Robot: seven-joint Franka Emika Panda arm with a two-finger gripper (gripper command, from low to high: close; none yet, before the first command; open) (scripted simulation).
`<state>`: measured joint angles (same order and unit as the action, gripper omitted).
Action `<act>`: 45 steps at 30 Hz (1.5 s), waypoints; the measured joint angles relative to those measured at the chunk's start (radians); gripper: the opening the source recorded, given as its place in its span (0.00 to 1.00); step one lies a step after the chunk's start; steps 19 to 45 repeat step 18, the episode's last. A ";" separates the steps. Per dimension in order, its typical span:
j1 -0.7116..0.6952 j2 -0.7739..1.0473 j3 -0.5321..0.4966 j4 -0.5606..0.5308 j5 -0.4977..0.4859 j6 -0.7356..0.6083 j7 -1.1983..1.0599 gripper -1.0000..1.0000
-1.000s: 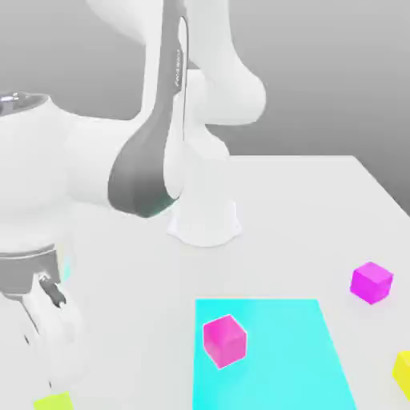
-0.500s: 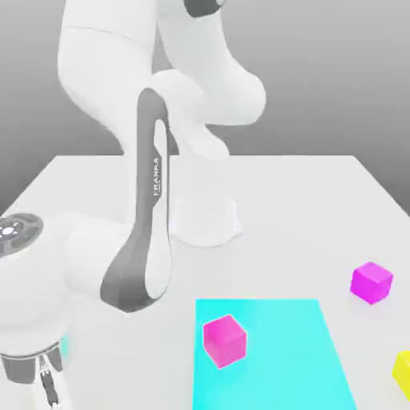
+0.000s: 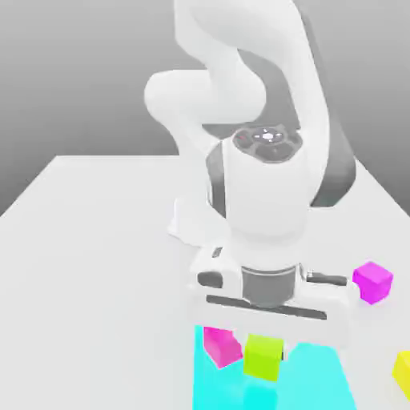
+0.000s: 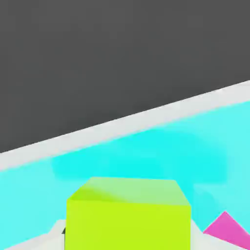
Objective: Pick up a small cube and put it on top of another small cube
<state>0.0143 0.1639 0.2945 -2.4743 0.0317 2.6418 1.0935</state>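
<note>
Small matte lime yellow-green cube (image 3: 263, 357) gripped in my jaws, raised over cyan mat (image 3: 320, 376), just beside hot-pink cube (image 3: 222, 347). I judge it light, rigid; flat side faces suit grip.

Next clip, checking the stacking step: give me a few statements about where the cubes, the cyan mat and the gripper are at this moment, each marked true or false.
1. The lime cube hangs just under the gripper, off the table. True.
2. The lime cube already rests on the hot-pink cube. False: it is beside the pink one, toward the exterior view's right, not on top.
3. The hot-pink cube sits on the cyan mat. True.
4. The magenta cube sits on the cyan mat. False: it is on the white table, off the mat.
5. A yellow cube lies at the exterior view's right edge. True.
</note>
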 joint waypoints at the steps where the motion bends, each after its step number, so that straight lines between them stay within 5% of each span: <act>1: 0.023 -0.022 0.034 -0.024 0.002 0.002 -0.030 0.00; 9: 0.405 -0.201 0.251 -0.219 0.033 0.022 -0.312 0.00; 15: 0.452 -0.024 0.150 -0.230 -0.232 0.184 -0.152 0.00; 16: 0.466 -0.001 0.129 -0.228 -0.265 0.202 -0.129 1.00; 45: 0.466 -0.001 0.129 -0.228 -0.265 0.202 -0.129 1.00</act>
